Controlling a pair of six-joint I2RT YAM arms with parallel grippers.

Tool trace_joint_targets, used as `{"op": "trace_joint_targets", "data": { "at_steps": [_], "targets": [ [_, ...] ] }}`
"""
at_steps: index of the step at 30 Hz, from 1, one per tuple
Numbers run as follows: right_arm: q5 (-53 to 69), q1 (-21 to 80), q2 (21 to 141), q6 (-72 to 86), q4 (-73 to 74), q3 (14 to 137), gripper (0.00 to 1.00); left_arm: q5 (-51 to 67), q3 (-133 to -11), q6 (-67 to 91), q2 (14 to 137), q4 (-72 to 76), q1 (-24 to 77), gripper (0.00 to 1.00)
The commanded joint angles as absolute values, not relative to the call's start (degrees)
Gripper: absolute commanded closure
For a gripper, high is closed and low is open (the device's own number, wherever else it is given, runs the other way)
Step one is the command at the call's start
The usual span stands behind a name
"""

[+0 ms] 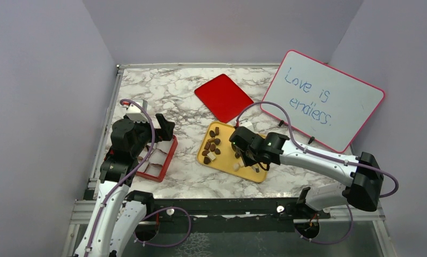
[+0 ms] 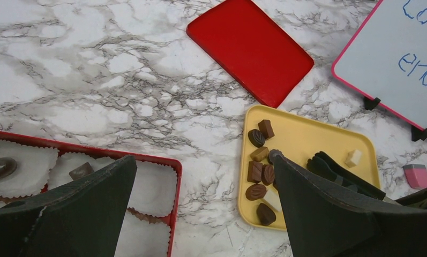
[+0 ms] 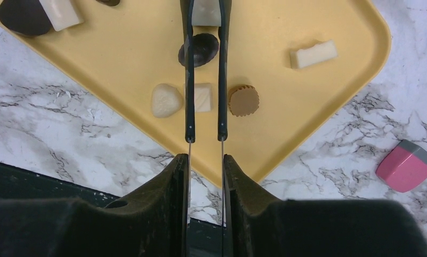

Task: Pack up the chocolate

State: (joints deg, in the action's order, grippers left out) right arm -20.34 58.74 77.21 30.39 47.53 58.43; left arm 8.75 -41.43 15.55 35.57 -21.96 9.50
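The chocolate (image 1: 212, 144) lies as several dark, tan and cream pieces on a yellow tray (image 1: 230, 160). My right gripper (image 3: 205, 158) is shut on black tongs (image 3: 189, 80) that reach over the tray (image 3: 286, 96). A cream-white piece (image 3: 207, 12) sits between the tong tips; a dark oval (image 3: 200, 49) and a cream square (image 3: 203, 97) lie under the tong arms. My left gripper (image 2: 200, 160) is open and empty above the right end of the red box (image 2: 163, 159). The box holds white paper cups with a dark oval (image 2: 0, 167) and a brown piece (image 2: 81, 171).
A red lid (image 1: 223, 97) lies behind the tray. A whiteboard (image 1: 323, 99) with a pink frame stands at the back right. A pink eraser (image 3: 408, 165) lies right of the tray. The table's near edge runs close to the tray's near corner.
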Motion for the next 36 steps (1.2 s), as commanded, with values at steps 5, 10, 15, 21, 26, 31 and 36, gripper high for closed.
{"op": "trace_joint_targets", "data": {
  "at_steps": [5,10,15,21,26,31,36],
  "targets": [
    [-20.5,58.5,74.0,28.5,43.0,58.8,0.72,6.7,-40.8,15.4,34.8,-21.0,9.7,0.01],
    [-19.3,58.5,73.2,26.2,40.2,59.5,0.73,4.5,-41.0,15.8,34.0,-21.4,9.7,0.01],
    [-14.5,58.5,73.3,23.0,35.1,61.3,0.73,0.5,-42.7,16.6,32.6,-22.8,9.7,0.01],
    [-8.0,58.5,76.8,20.3,29.2,65.5,0.73,-6.6,-47.0,17.5,30.5,-25.5,9.7,0.01],
    [-3.8,58.8,81.2,19.6,25.0,69.4,0.74,-9.3,-51.3,17.9,28.6,-27.7,9.7,0.01],
    [-2.0,59.8,85.8,19.3,22.8,73.8,0.74,-11.4,-54.7,18.8,26.6,-30.1,9.7,0.01],
    [-1.5,61.4,90.5,18.1,20.2,77.6,0.74,-13.0,-56.0,19.3,24.5,-30.2,9.7,0.01]
  ]
}}
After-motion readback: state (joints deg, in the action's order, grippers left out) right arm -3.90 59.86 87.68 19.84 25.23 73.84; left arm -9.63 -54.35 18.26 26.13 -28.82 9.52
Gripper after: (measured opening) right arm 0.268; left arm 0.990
